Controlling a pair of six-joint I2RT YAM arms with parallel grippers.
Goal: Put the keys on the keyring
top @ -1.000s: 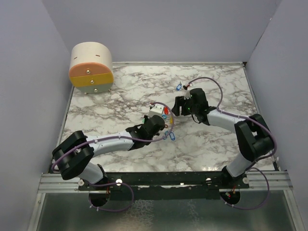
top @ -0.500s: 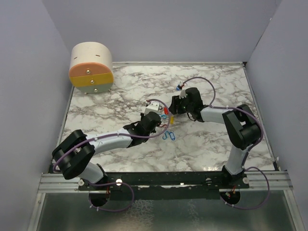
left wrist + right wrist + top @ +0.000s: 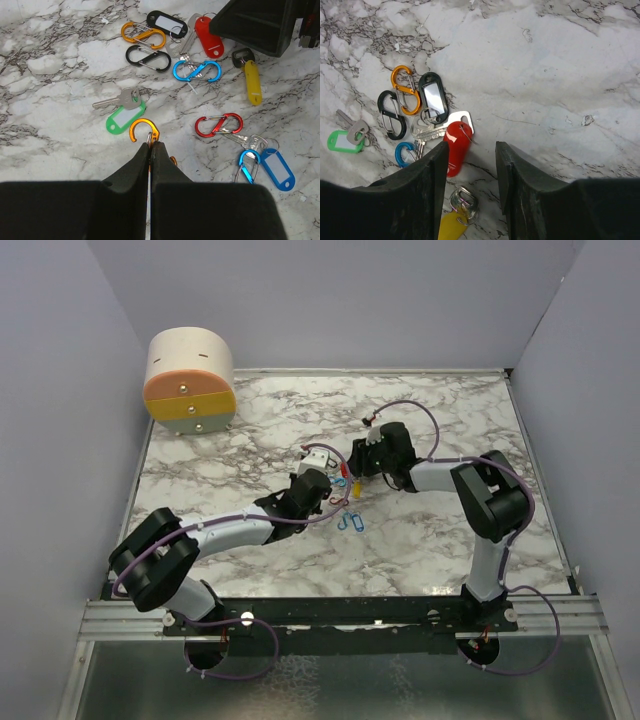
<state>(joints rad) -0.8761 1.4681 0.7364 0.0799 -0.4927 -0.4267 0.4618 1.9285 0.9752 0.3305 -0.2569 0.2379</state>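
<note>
Left arm: rises from the lower-left base, elbow folded low, forearm running up and right toward the middle of the marble table.

Left gripper: fingers pressed tight together, pinching the end of an orange S-clip. The clip's loop sticks out just past the tips, at the centre of the wrist view.

The keys lie loose on the marble beyond that clip, in mid-frame of the top view between the two grippers. Count of plastic ones:
- one green key, just left of the held clip
- one blue key, lower right
- one yellow key, right
- one red key, top
- one black-rimmed tag, top centre

Loose clips, five:
- one orange clip
- one black clip
- two blue clips
- one red clip

Four metal key blades show among them.

Right arm: comes up from the lower-right base, elbow bent sharply at mid-right, forearm reaching left and lying low.

Right gripper: fingers parted, bare marble between them, clamping nothing. The red key lies just inside the finger on the left of its wrist view.

Far upper left corner: a round-topped drawer box, well apart from everything else.
</note>
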